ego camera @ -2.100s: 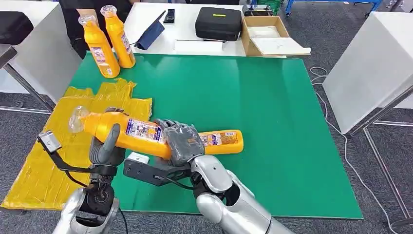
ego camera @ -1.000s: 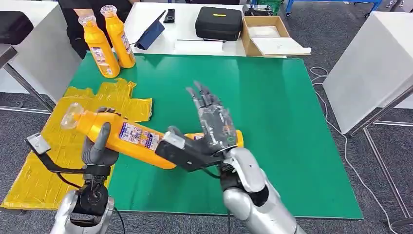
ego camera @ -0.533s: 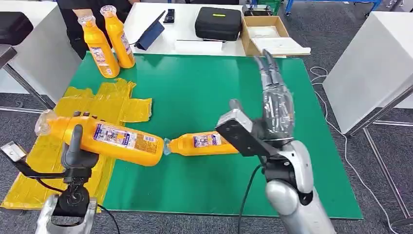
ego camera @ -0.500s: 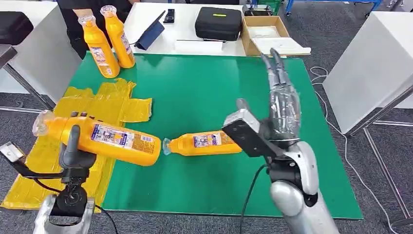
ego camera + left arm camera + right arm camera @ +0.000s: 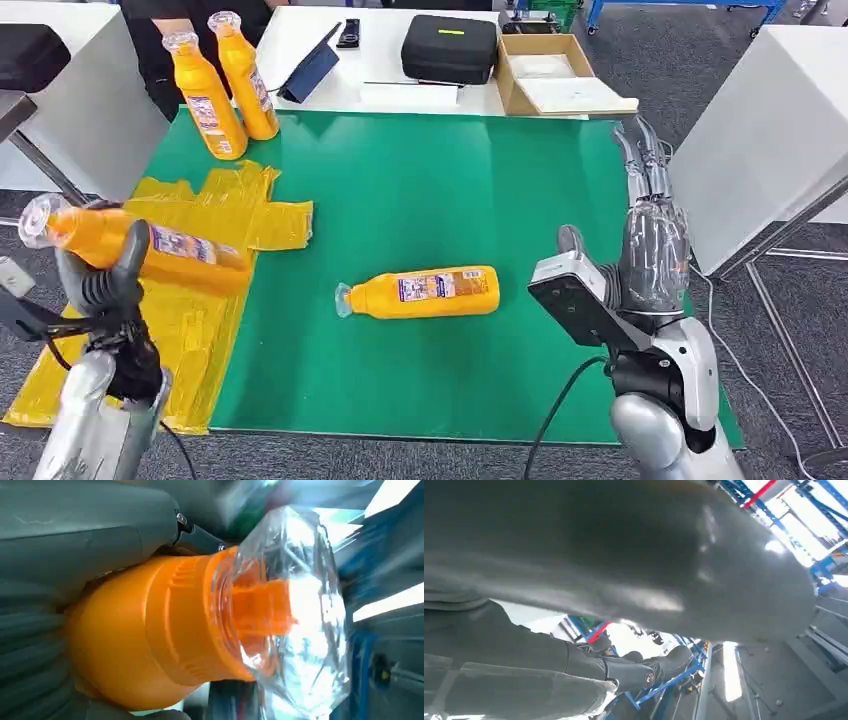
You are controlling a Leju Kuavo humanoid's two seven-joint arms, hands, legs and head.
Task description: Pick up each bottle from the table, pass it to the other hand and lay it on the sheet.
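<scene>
Gripping an orange bottle (image 5: 140,245) lengthwise, the left hand (image 5: 105,280) held it above the yellow sheet (image 5: 200,320) at nine o'clock, clear cap (image 5: 295,615) pointing outward. The right hand (image 5: 650,250) stood raised at three o'clock, fingers spread, holding nothing. Another bottle (image 5: 420,293) lay on the green table (image 5: 450,180) between them; two standing bottles (image 5: 222,80) were at eleven o'clock.

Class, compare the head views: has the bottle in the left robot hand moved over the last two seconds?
Yes. The held bottle in the left robot hand has travelled left, off the green mat and over the yellow sheet.
</scene>
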